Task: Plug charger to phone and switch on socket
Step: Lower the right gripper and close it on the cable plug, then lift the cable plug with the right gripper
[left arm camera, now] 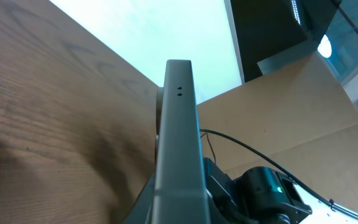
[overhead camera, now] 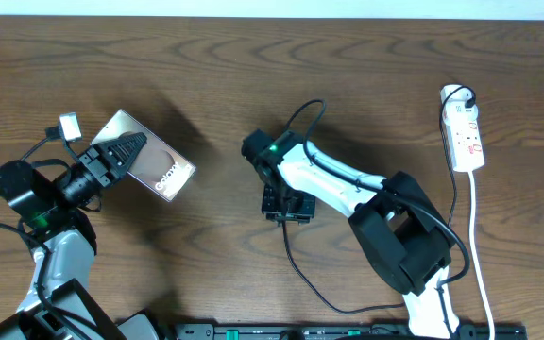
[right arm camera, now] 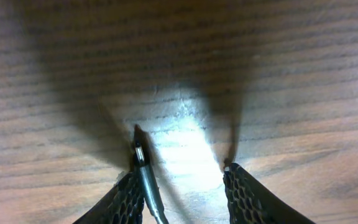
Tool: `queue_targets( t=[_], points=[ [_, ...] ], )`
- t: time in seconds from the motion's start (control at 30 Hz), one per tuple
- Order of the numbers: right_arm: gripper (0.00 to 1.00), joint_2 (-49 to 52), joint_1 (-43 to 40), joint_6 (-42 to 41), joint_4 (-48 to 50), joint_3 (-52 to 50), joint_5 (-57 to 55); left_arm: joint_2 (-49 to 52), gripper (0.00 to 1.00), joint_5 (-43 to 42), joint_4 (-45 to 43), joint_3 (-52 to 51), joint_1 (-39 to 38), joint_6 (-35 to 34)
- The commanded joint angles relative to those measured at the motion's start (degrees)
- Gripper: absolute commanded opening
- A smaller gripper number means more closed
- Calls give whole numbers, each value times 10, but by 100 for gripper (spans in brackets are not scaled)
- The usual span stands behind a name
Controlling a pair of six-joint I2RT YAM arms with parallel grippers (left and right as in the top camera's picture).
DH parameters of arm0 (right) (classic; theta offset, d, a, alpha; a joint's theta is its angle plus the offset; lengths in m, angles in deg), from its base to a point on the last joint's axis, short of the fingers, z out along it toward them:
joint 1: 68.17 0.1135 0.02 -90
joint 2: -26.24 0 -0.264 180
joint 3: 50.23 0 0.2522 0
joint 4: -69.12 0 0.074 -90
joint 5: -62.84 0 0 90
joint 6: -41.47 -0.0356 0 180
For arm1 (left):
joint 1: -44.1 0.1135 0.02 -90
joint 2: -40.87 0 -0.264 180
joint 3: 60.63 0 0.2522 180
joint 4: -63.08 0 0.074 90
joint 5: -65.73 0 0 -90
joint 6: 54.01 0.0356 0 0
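Note:
My left gripper (overhead camera: 121, 151) is shut on the phone (overhead camera: 161, 170) and holds it tilted above the table at the left. The phone's pinkish screen and its white lettering face up. In the left wrist view the phone (left arm camera: 179, 124) shows edge-on between the fingers. My right gripper (overhead camera: 286, 206) points down at the table's middle; in the right wrist view its jaws (right arm camera: 179, 171) are open. The charger's plug tip (right arm camera: 138, 149) lies on the wood against the left finger. Its thin black cable (overhead camera: 300, 274) trails toward the front. The socket (overhead camera: 466, 132) lies at the far right with a black plug in its far end.
The socket's white cord (overhead camera: 480, 246) runs down the right side to the front edge. The right arm's body (overhead camera: 404, 236) stretches from the front right toward the middle. A black rail (overhead camera: 348, 331) lines the front edge.

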State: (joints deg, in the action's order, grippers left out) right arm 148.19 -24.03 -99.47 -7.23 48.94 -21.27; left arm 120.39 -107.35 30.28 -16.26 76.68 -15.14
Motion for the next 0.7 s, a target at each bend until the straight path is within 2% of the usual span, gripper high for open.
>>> queue_targets(
  t=[0.0,0.27,0.67],
  points=[
    [42,14,7,-13,0,-7,-16,-1,8,-14,-7,6,3,5],
    [38,14,7,-14,0,-7,-17,-1,7,-14,-7,6,3,5],
    [15,14,7,-16,2,-7,-19,-1,7,-14,-7,6,3,5]
  ],
)
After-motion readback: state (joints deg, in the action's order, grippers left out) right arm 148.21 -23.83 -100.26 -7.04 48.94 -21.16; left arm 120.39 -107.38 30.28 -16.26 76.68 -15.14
